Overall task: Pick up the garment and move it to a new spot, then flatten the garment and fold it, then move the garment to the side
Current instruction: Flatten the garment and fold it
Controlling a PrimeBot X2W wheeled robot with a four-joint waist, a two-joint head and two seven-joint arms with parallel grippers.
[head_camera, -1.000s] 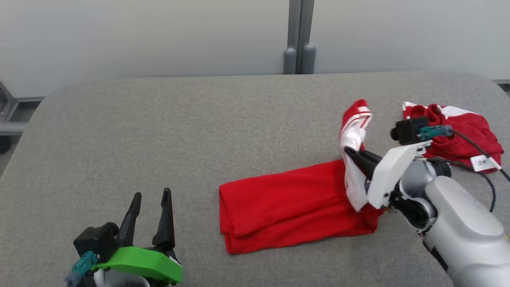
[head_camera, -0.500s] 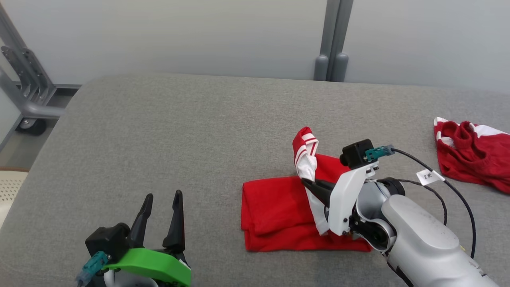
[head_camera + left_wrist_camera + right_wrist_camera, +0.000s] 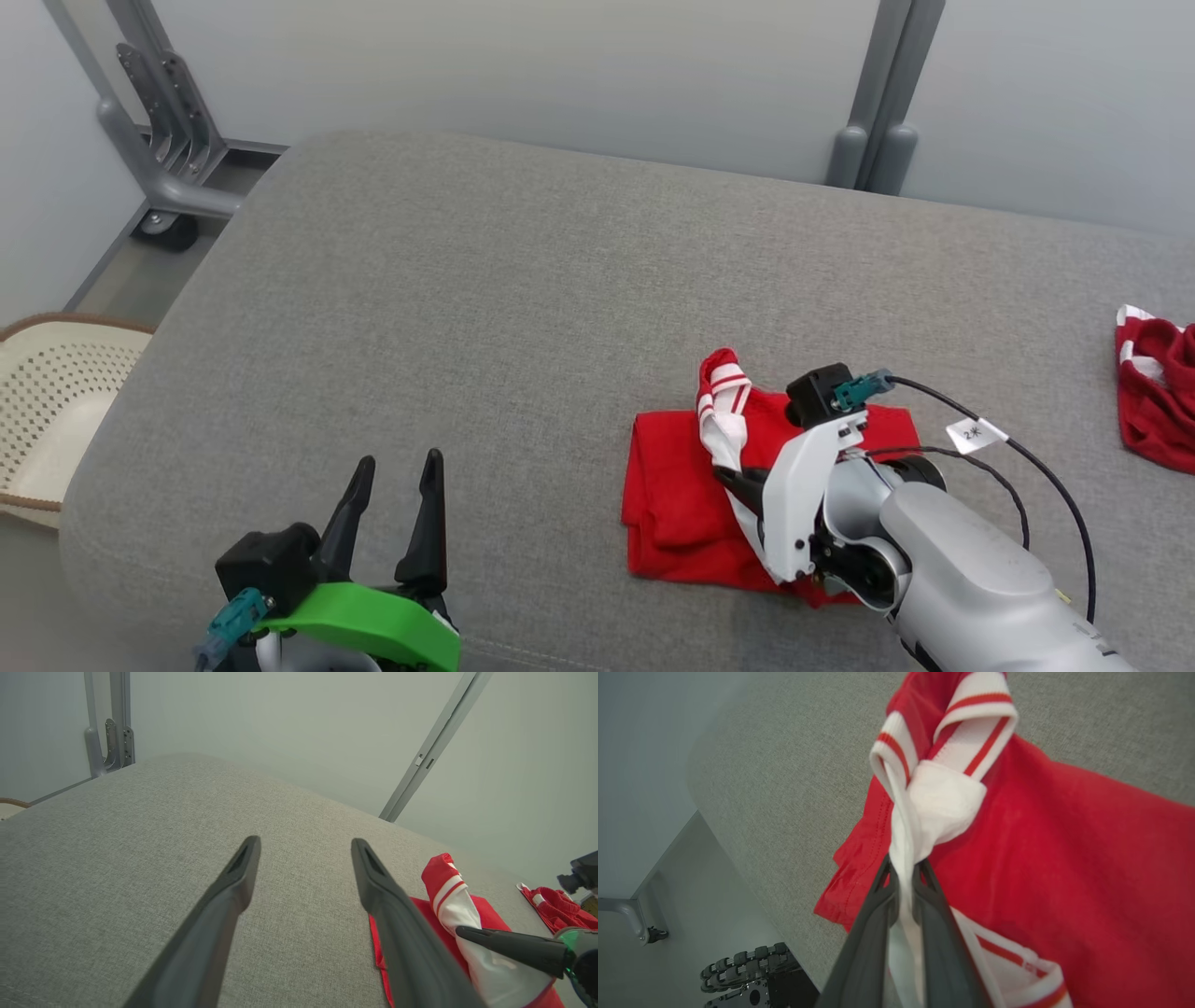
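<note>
The red garment (image 3: 672,485) lies folded on the grey table (image 3: 467,308), right of centre. Its white, red-striped sleeve (image 3: 724,411) stands lifted above the red body. My right gripper (image 3: 736,481) is shut on that white cloth, which the right wrist view shows pinched between the fingers of this gripper (image 3: 903,870), with the red garment (image 3: 1064,849) spread below. My left gripper (image 3: 399,465) stands open near the table's front edge, well left of the garment. In the left wrist view, nothing lies between the fingers of that gripper (image 3: 306,844), and the garment (image 3: 448,891) is off to the right.
A second red and white garment (image 3: 1158,401) lies crumpled at the table's far right edge. A cream perforated basket (image 3: 47,401) stands on the floor to the left. Behind the table's left corner is a grey metal frame on a castor (image 3: 159,177). A grey post (image 3: 878,112) rises against the back wall.
The head camera has swung left, shifting the whole picture. My right gripper has carried the white sleeve end leftward over the red body, so the garment lies shorter. The left gripper is still open but has shifted a little.
</note>
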